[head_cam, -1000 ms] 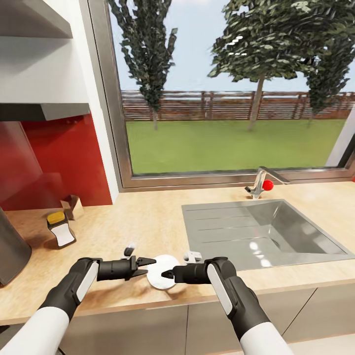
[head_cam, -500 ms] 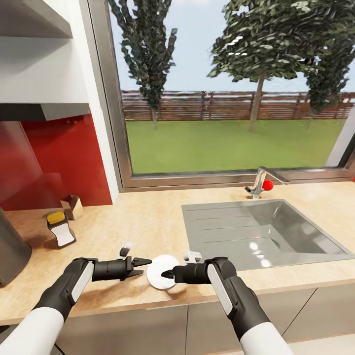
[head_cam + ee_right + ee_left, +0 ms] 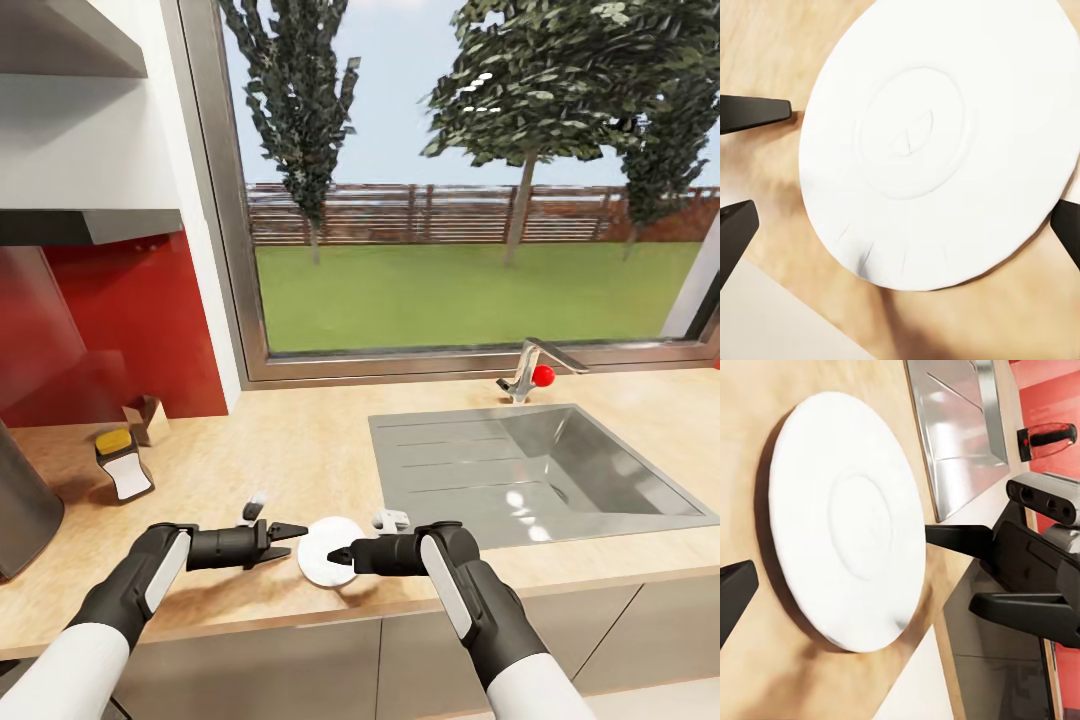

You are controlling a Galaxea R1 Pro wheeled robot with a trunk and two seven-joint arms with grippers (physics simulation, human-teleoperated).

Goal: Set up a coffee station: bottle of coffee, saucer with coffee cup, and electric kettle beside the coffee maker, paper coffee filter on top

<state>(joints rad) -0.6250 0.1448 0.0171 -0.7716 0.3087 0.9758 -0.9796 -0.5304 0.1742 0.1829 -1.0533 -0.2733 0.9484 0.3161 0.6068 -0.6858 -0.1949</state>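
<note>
A white saucer (image 3: pixel 318 566) lies flat on the wooden countertop (image 3: pixel 300 450), close to its front edge. My left gripper (image 3: pixel 300 531) hovers just left of the saucer, pointing right, and it is open. From the other side my right gripper (image 3: pixel 335 553) points left over the saucer's right part, also open and empty. The left wrist view has the saucer (image 3: pixel 847 517) with the right gripper (image 3: pixel 949 570) beyond it, jaws apart. At the saucer's left edge in the right wrist view stands one finger of the left gripper (image 3: pixel 772 161).
A steel sink (image 3: pixel 530 470) with a faucet (image 3: pixel 530 370) and a red knob (image 3: pixel 543 375) lies to the right. At the left stand a small black-and-white object with a yellow top (image 3: pixel 122 465), a brown item (image 3: pixel 147 415) and a dark grey cylinder (image 3: pixel 20 510).
My left arm has drawn back a little to the left and lower, away from the saucer. The right arm and the saucer have stayed where they were.
</note>
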